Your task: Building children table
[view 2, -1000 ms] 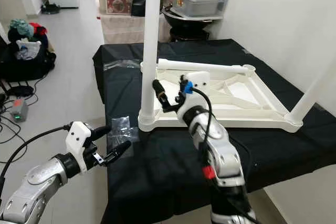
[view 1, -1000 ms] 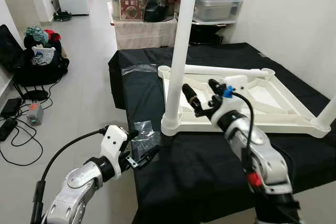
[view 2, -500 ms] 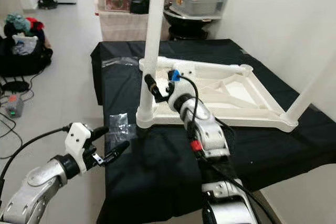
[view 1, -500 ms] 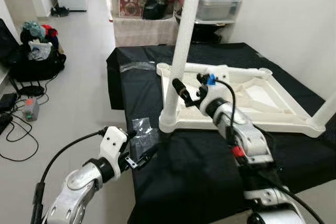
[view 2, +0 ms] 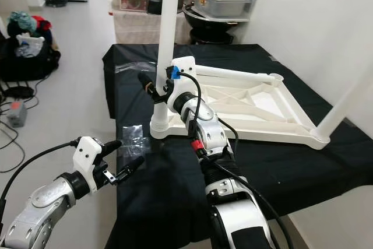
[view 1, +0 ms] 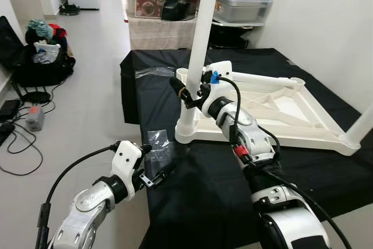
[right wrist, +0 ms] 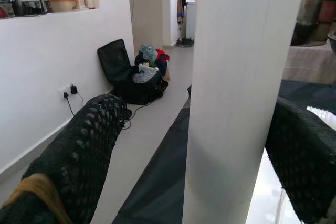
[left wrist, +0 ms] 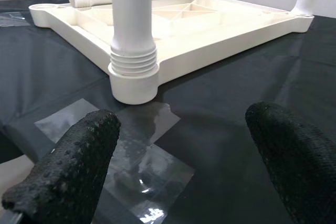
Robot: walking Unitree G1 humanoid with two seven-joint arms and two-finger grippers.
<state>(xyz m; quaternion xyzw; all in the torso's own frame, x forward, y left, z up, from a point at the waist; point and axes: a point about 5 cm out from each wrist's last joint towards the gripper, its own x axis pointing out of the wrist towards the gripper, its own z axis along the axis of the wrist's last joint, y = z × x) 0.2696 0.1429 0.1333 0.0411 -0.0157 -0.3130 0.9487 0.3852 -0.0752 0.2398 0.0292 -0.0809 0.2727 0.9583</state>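
The right gripper (view 1: 185,93) straddles the upright leg (view 1: 197,45) at the tabletop's (view 1: 274,109) near corner, fingers apart. Closing squarely avoids tilting it. The left gripper (view 1: 156,164) hangs open nearby.

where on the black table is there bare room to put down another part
The widest bare black cloth is the near strip between the white tabletop frame and the table's front edge. A narrower strip lies beyond the frame's far rail. It is crowded at the near left corner: clear plastic bags, the upright leg, the right gripper around it and the left gripper.
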